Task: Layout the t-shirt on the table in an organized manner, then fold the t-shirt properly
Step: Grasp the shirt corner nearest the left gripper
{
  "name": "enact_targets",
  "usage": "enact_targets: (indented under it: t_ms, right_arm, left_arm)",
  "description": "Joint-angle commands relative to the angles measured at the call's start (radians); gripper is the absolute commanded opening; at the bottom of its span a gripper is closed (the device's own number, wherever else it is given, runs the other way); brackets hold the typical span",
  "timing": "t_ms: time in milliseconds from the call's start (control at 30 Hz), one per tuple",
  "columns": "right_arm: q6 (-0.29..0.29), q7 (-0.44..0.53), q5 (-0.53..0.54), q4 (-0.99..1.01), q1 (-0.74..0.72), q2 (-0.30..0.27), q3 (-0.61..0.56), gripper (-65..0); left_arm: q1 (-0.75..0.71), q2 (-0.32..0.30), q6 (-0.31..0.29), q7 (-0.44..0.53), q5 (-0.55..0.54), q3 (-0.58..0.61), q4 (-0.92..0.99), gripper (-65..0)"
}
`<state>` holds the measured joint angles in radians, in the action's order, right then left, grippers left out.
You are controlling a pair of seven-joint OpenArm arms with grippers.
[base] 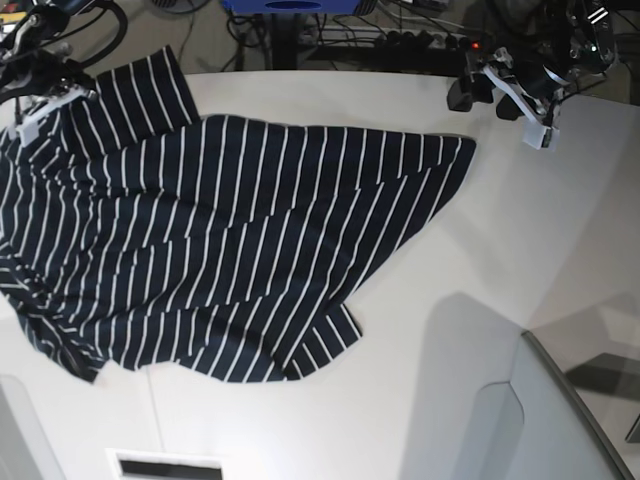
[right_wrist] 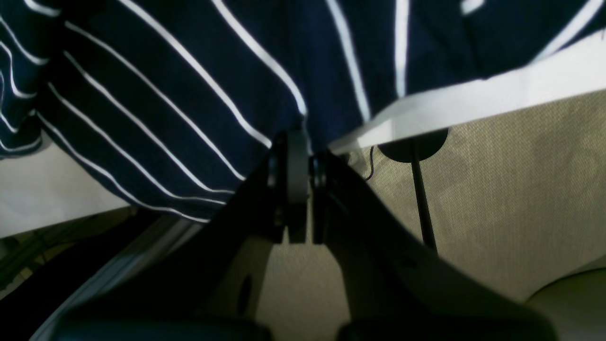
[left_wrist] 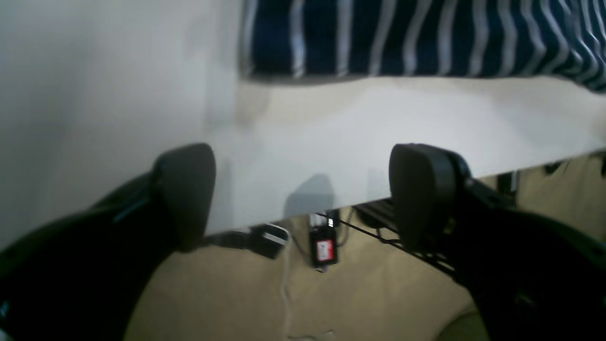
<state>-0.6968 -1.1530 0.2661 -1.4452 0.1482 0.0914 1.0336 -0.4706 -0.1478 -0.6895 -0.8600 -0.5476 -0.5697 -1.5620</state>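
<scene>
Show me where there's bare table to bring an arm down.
Bare table lies right of the t-shirt, under the open left gripper, and along the near edge below its hem. The left is crowded: fabric overhangs where the right gripper pinches it.

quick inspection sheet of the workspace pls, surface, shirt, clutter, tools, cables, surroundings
surface: white table, smooth, with a thin seam line; the bare part is to the right of the shirt in the base view.
job's things: dark navy striped t-shirt spread out but skewed and wrinkled, one edge hanging past the table edge in the right wrist view; not folded.
clutter: nothing seen on the table besides the shirt.
tools: left tool open, empty, above the table edge beside the shirt's corner. Right tool shut on the t-shirt's edge.
cables: cords and a small device with a red label on the floor under the table edge.
surroundings: beige floor; more wires behind the table.
</scene>
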Motion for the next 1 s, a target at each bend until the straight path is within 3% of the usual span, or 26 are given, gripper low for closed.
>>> enact_targets:
  t_ms: [0, 200, 733, 833, 967]
  right_arm:
    - [-0.001, 0.005, 0.012, -0.016, -0.002, -0.011, 0.000, -64.4]
    - [-0.001, 0.008, 0.012, -0.016, 0.001, -0.035, 0.000, -64.5]
    - [-0.001, 0.005, 0.008, -0.016, 0.001, -0.037, 0.000, -64.5]
    - [-0.001, 0.003, 0.008, -0.016, 0.001, -0.037, 0.000, -64.5]
    - [-0.001, 0.003, 0.008, -0.016, 0.001, -0.037, 0.000, -64.5]
  left_arm:
    - [0.008, 0.001, -0.009, 0.032, -0.021, -0.029, -0.002, -9.5]
    - [0.043, 0.073, -0.009, 0.066, -0.021, -0.166, 0.019, -9.7]
    - [0.195, 0.127, -0.009, 0.064, -0.021, -0.161, 0.194, -10.0]
    - [0.218, 0.130, -0.009, 0.064, -0.018, -0.160, 0.223, -16.9]
    - [0.226, 0.127, -0.009, 0.069, -0.019, -0.106, 0.266, -33.6]
